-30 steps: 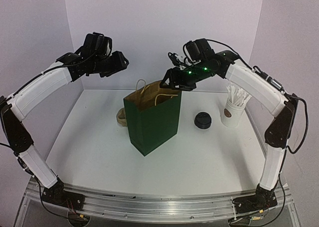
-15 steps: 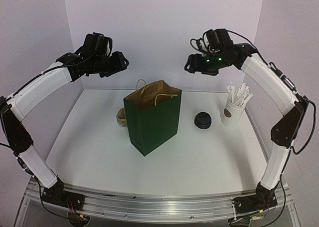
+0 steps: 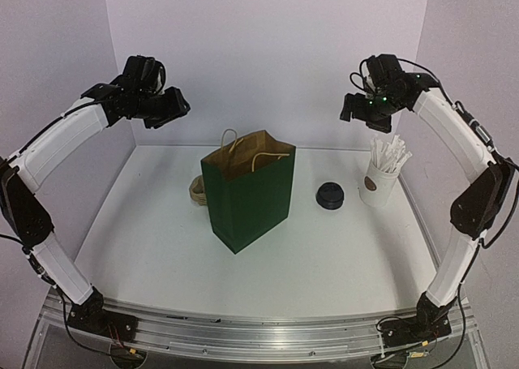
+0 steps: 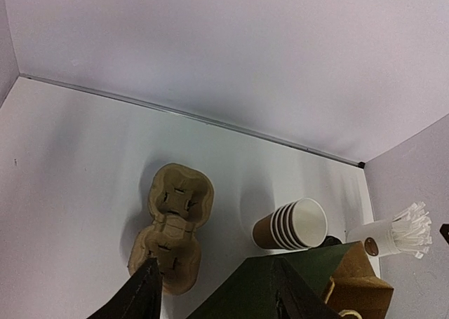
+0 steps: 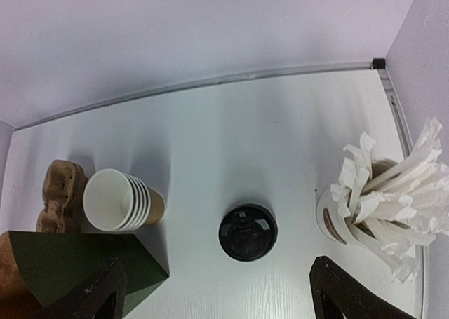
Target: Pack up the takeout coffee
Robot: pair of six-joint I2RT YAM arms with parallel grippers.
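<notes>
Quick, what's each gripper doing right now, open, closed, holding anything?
Left gripper: open, holding nothing.
Right gripper: open wide, holding nothing.

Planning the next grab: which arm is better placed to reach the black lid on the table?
Right. The black lid lies right of the green bag, near the open right gripper and centred in its wrist view. The left gripper hangs beyond the bag, which would likely block it.
</notes>
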